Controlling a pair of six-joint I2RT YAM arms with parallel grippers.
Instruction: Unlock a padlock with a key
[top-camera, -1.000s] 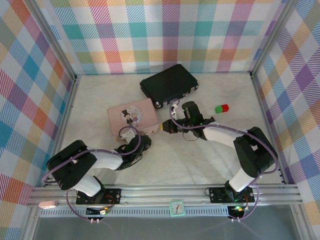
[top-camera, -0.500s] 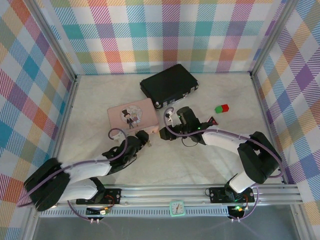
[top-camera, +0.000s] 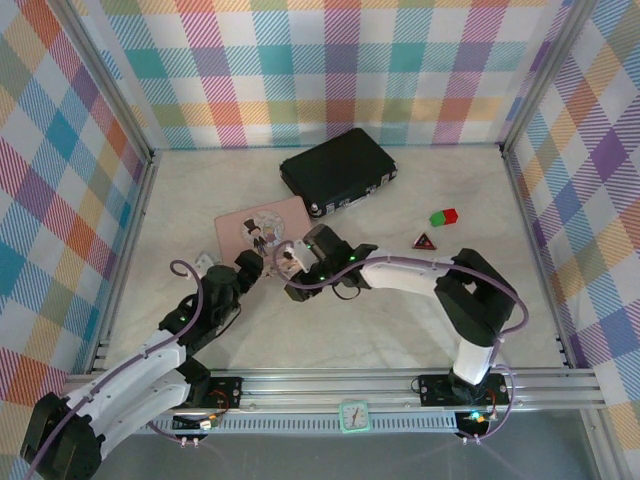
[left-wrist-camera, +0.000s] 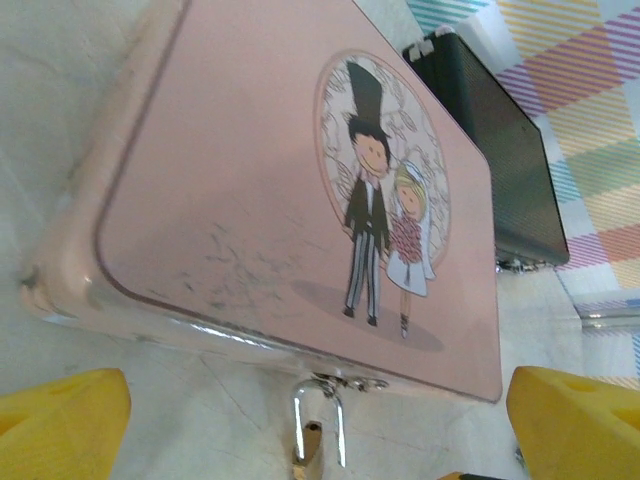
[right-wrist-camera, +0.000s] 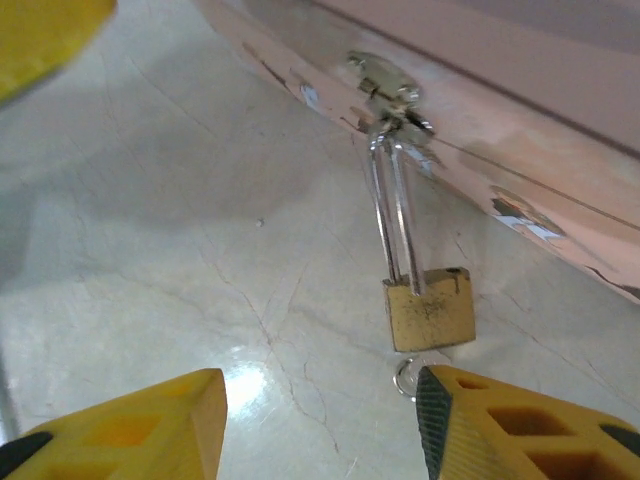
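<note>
Lab test cell: aluminium frame, plaid walls.

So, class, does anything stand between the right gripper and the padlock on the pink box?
Only a small metal ring does. The padlock lies just ahead of the right gripper and its open jaws, hooked to the pink box, with that ring and bare table between them.

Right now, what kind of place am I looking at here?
Probably a robot test cell, not a home: plaid cloth walls on a metal frame, a marble-look tabletop, and staged props such as a pink box and black case.
</note>
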